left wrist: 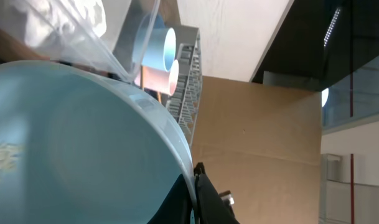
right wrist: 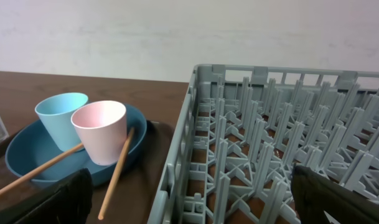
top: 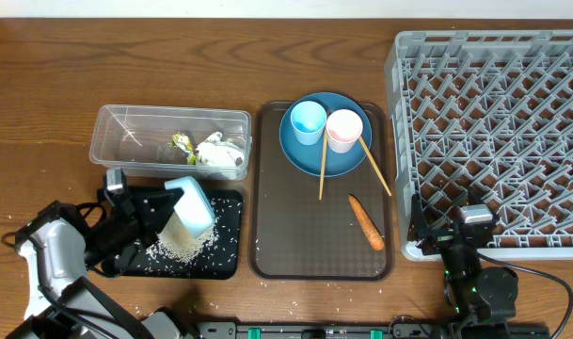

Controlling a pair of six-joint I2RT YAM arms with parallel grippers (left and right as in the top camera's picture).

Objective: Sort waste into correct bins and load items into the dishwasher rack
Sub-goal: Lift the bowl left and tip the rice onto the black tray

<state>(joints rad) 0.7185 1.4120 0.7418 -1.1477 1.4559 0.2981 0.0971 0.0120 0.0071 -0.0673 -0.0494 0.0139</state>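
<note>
While the left gripper [top: 159,218] is clenched on the pale blue bowl [top: 189,209], tipped over the black tray [top: 228,212], overhead shows rice [top: 178,247] heaped below it: the emptying step, prob. near done. The right gripper [top: 463,215] sits at the rack [top: 493,122] corner. Left wrist: bowl rim pinched, a few grains seem to cling inside. Right wrist: fingers spread wide, holding nothing. Next: level bowl, carry it across the brown tray [top: 267,254] to the rack w/o dropping it.

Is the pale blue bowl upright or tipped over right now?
Tipped: the bowl is held on its side by the left gripper over the black tray, rice piled beneath.
</note>
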